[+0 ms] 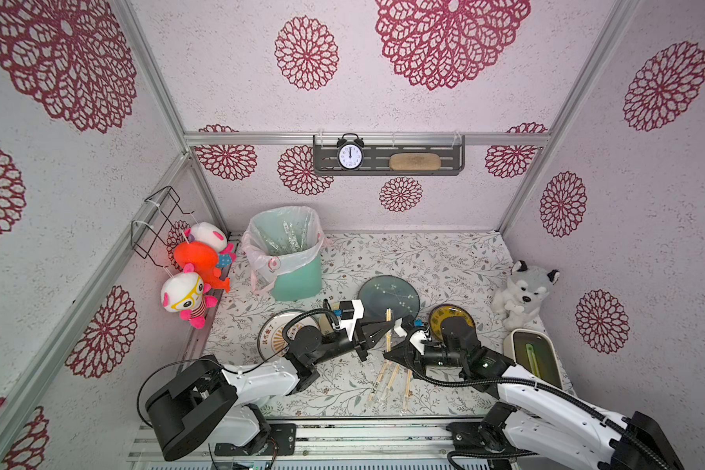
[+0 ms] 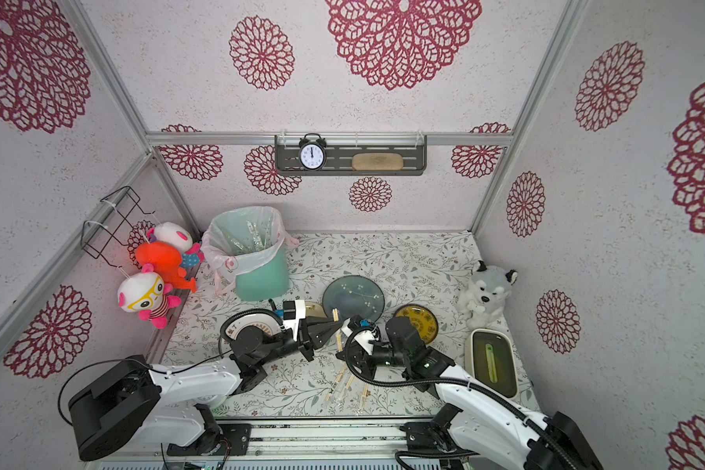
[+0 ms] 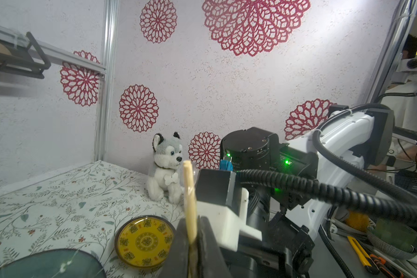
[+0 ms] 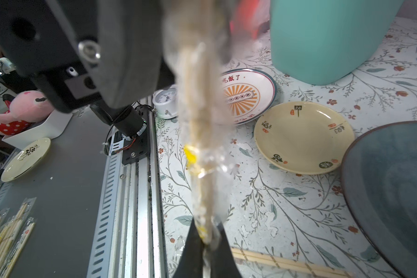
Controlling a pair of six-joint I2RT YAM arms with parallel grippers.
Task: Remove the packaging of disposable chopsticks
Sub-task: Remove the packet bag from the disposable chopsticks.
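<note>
Bamboo chopsticks (image 3: 190, 197) are pinched in the clenched left claw (image 1: 385, 325), bare tips poking past it. The right claw (image 4: 204, 240) is clamped on the clear packaging (image 4: 204, 149) at the pair's other end. From the claws, more wrapped pairs (image 1: 387, 382) lie on the tabletop (image 1: 444, 260) at six o'clock, a dark blue plate (image 1: 399, 289) sits at twelve, and the green bin (image 1: 298, 280) at ten.

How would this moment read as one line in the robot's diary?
left gripper: shut on chopsticks | right gripper: shut on wrapper | stage: one pair held between both, wrapper not yet off
</note>
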